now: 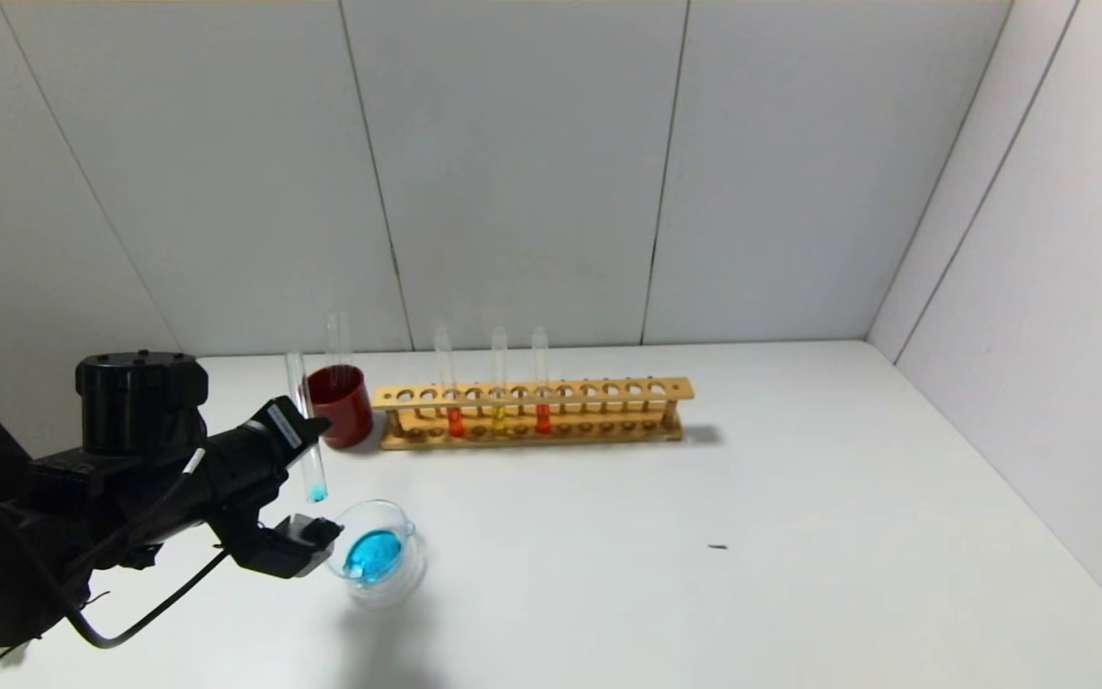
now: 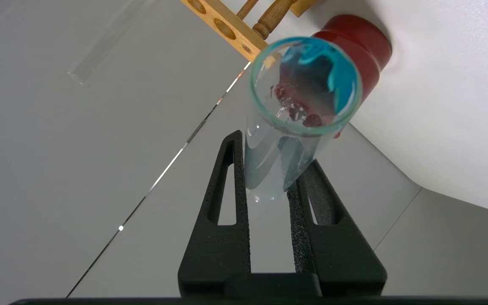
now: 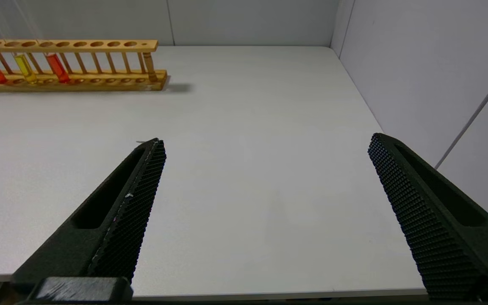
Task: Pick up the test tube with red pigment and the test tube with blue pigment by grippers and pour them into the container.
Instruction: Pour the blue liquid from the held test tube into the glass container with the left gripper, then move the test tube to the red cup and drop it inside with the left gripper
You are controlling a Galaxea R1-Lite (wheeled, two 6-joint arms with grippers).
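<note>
Blue-pigment tube point(image 1: 306, 450) upright, nearly drained, teal trace at bottom.

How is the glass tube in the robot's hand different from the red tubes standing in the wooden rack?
The test tube with blue pigment is clamped in the left hand, above the table beside the container; the red tubes stand in the rack. The held one has only a trace of teal at its tip; the racked ones hold a clear band of orange-red. Both kinds are slim, clear, round-bottomed and roughly upright.
</note>
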